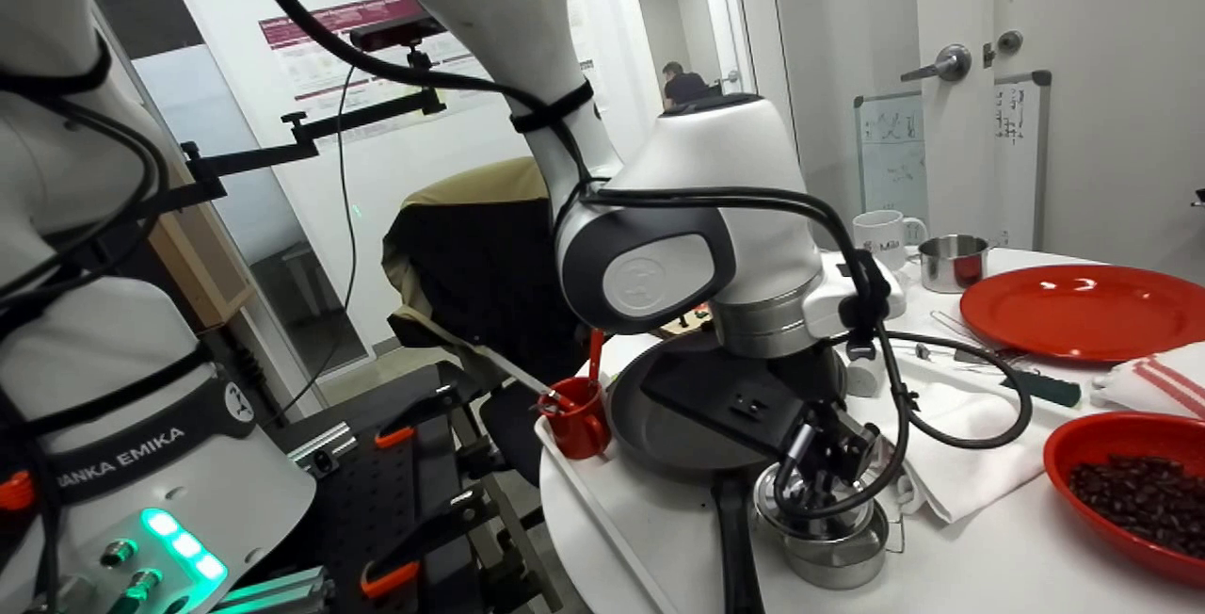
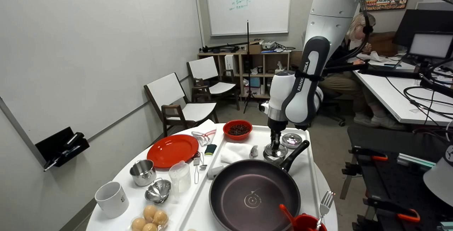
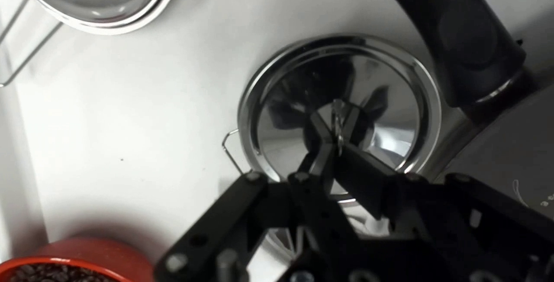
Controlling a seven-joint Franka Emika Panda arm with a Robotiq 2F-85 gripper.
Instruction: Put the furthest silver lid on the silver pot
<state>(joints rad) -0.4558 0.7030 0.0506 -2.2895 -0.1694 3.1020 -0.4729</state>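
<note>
Tool [image 3: 336,147], one: closed on the silver lid [image 3: 337,87] at its centre
Lid: over the silver pot [image 1: 838,565], off-centre in an exterior view, leaving part of the pot's inside visible; cannot tell whether touching the rim
Pot: on white tray [image 2: 306,169] upon table [image 2: 136,199], just beside the handle of the black frying pan [image 2: 253,188]
Further items: second round silver piece [image 2: 292,140], near the pot; red bowl [image 3: 101,249] of dark beans [image 1: 1144,501]; white cloth [image 2: 238,152]; red plate [image 2: 172,149]; white mug [image 2: 112,201]; steel cup [image 2: 144,178]
</note>
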